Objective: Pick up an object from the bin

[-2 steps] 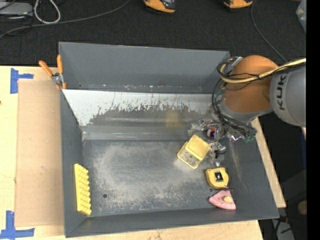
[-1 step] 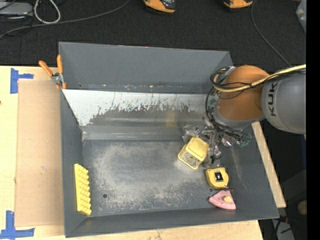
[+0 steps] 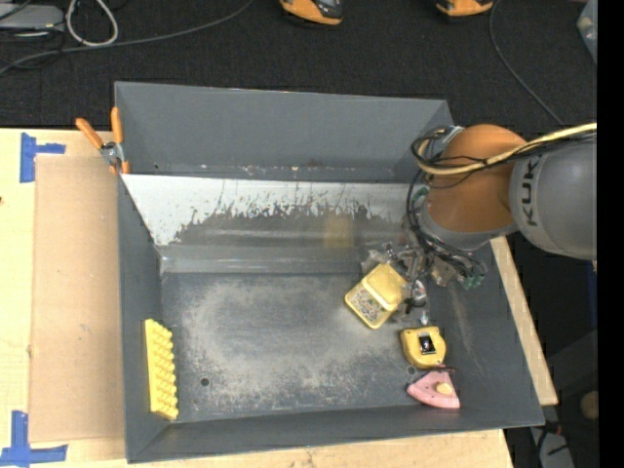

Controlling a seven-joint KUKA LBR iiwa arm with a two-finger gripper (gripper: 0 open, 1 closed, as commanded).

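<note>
My gripper (image 3: pixel 419 273) is low in the right part of the bin, under the arm's orange cover. A pale yellow block with a speckled grey face (image 3: pixel 374 296) lies tilted right against its lower left side; whether it is gripped is hidden. A small yellow tape measure (image 3: pixel 422 345) lies just below the gripper on the bin floor. Closer to the front right corner rests a pink flat-iron-shaped thing (image 3: pixel 434 390).
A long yellow toothed block (image 3: pixel 160 369) lies along the bin's left wall near the front corner. The arm and its cables come in over the right rim. The sloped back wall stands close behind the gripper.
</note>
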